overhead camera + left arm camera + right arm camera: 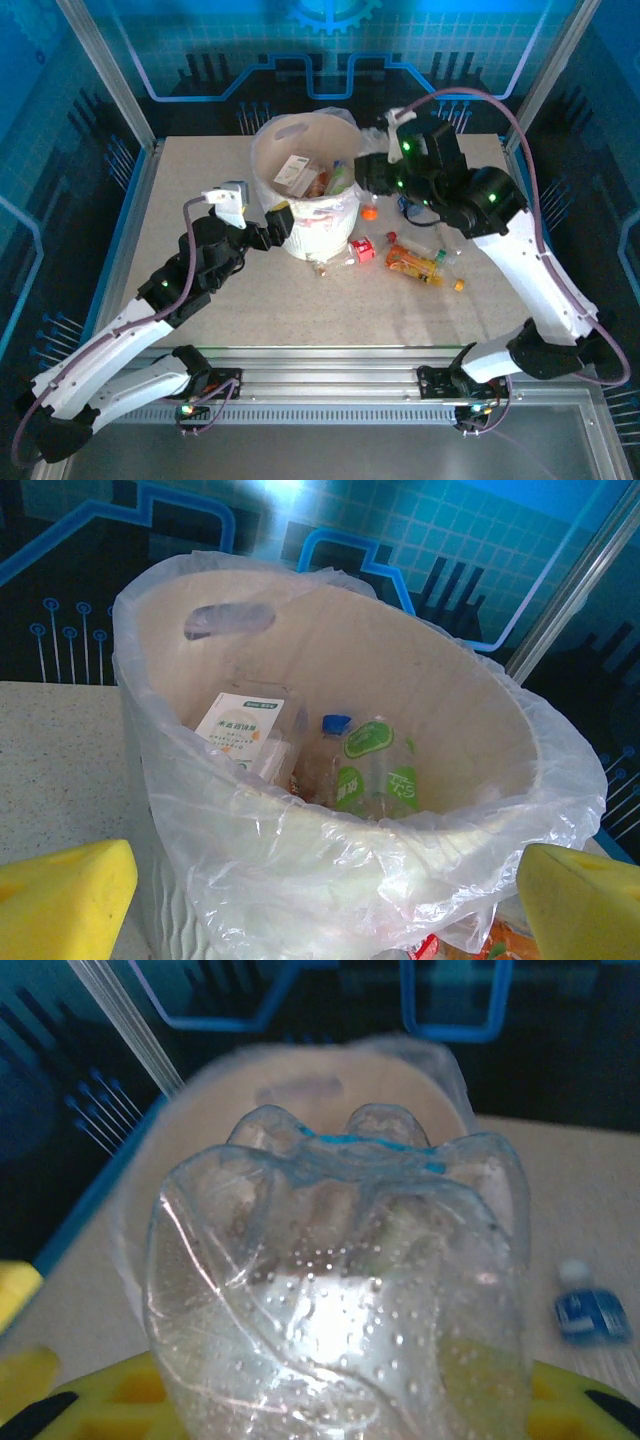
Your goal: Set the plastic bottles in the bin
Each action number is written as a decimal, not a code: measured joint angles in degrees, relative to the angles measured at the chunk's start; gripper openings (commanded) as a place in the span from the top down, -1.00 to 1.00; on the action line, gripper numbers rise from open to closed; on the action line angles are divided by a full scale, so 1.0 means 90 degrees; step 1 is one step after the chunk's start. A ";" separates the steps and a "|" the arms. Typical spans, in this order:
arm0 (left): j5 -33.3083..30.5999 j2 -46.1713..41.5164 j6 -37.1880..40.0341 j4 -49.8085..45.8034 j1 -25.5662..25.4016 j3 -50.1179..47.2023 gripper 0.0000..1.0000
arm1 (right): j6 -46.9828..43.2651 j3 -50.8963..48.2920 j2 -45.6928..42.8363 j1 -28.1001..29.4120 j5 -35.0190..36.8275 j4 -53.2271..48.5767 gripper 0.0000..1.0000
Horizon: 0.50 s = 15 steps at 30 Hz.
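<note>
- The speckled beige table [330, 320] carries everything. The large round white bucket lined with a clear plastic bag [322, 226] is my bin, and it stands toward the far middle.
- Several bottles already lie inside it, among them a green-labelled bottle with a blue cap [375, 772] and a white-labelled bottle [240, 730].
- My right gripper [372, 172] hangs just beside the bin's right rim, jaws pinched on a clear plastic bottle [340, 1290]. Its lobed base faces the wrist camera, with the yellow pads [90, 1405] below it and the bin mouth blurred beyond.
- My left gripper [279, 222] sits close to the bin's near-left wall, fingers spread wide and holding nothing.
- I judge the step in hand to be carrying the held bottle over the mouth and dropping it.
  - I'd travel left until the whole bottle sits inside the rim line.
  - I'd stay above the ruffled bag edge so nothing snags, and only then open.
  - Releasing over the rim itself could bounce the bottle back onto the table.
- Waiting on the table right of the bin are a red-labelled bottle [362, 249] lying by the bin's foot and an orange-labelled bottle [415, 263] just beside it. A small blue-labelled bottle [590, 1310] lies farther off.
- The orange cap [370, 212] near the bin wall is on the bottle in my right gripper.
</note>
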 measured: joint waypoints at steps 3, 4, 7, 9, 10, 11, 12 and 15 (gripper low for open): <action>0.0000 -0.0046 -0.0080 0.0002 0.0000 -0.0002 -0.98 | -0.0180 0.0857 0.0641 -0.0012 -0.0211 0.0097 0.34; 0.0000 -0.0058 -0.0095 0.0005 0.0000 -0.0002 -0.98 | -0.0233 0.1168 0.0908 -0.0019 -0.0282 0.0119 0.34; 0.0000 -0.0063 -0.0100 0.0012 0.0000 -0.0002 -0.98 | -0.0333 0.1984 0.1659 -0.0041 -0.0478 0.0107 0.34; 0.0002 -0.0063 -0.0100 0.0012 0.0000 -0.0002 -0.98 | -0.0372 0.2516 0.2181 -0.0041 -0.0590 0.0073 0.34; 0.0002 -0.0063 -0.0102 0.0012 0.0000 -0.0002 -0.98 | -0.0386 0.2776 0.2441 -0.0041 -0.0622 0.0029 0.34; 0.0002 -0.0063 -0.0102 0.0012 0.0000 -0.0002 -0.98 | -0.0398 0.3026 0.2698 -0.0041 -0.0661 -0.0024 0.34; 0.0002 -0.0063 -0.0107 0.0012 0.0000 -0.0002 -0.98 | -0.0401 0.3213 0.2912 -0.0041 -0.0692 -0.0063 0.34; 0.0002 -0.0063 -0.0131 0.0012 0.0000 -0.0002 -0.98 | -0.0396 0.3543 0.3470 -0.0051 -0.0777 -0.0165 0.34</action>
